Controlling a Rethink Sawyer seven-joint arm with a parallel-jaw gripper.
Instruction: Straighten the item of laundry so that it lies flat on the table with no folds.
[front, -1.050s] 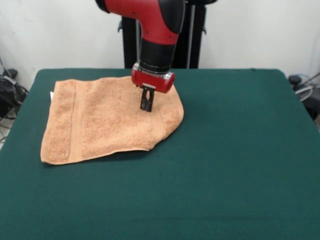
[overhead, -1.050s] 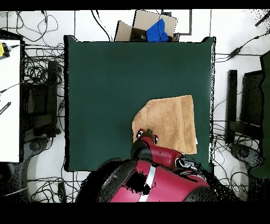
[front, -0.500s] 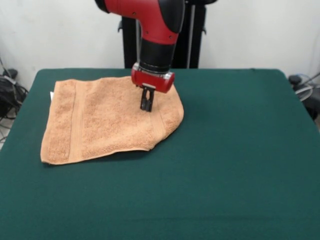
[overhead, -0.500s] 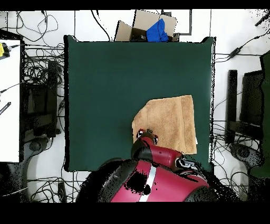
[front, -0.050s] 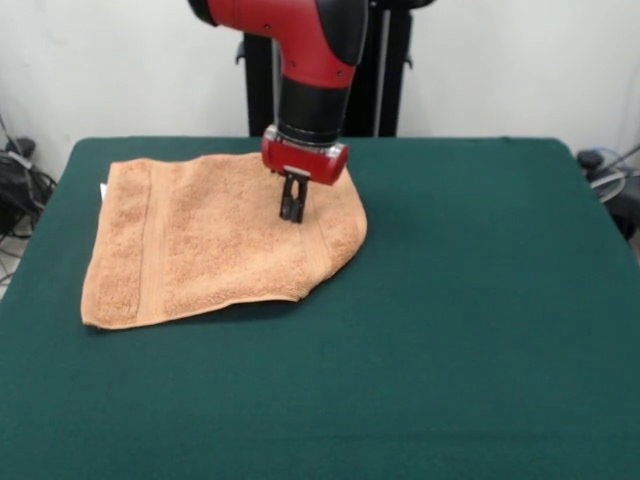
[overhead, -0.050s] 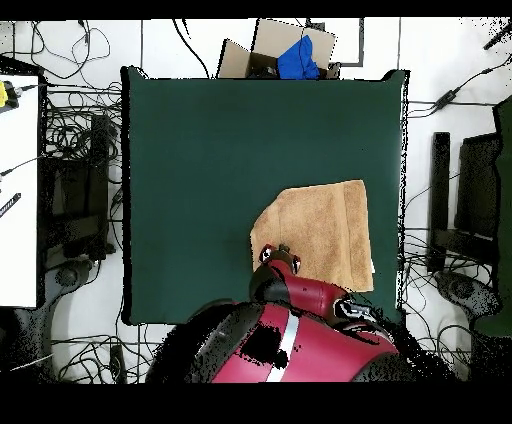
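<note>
The towel (front, -0.050s: 215, 240) is lying on the far-left part of the table (front, -0.050s: 450, 330) in the front view, a peach-orange piece of looped terry, nubbly and matte against the smooth dark green cloth surface. Its left side is running fairly straight, with a flatter woven band showing as a long stripe just inside that edge, and a scrap of white tag (front, -0.050s: 103, 191) is peeking out at the far-left corner. The right side is not squared off at all: it is curving round in a soft bulge, with a second band bending along it, and the near-right corner is looking tucked under, the edge there lifting slightly and casting a thin shadow. The gripper (front, -0.050s: 292, 210) is hanging straight down from the glossy red and black arm (front, -0.050s: 305, 60), its two slim black fingers sitting close together with only a sliver between them, tips down at the towel's right-of-centre pile; whether any cloth is being pinched I cannot tell

Overhead, the towel (overhead, -0.050s: 320, 232) is showing as a rough square with one corner cut off on a slant, lying near the table's (overhead, -0.050s: 220, 160) edge closest to the robot, and the arm (overhead, -0.050s: 300, 300) is covering the spot where the gripper is meeting it
</note>
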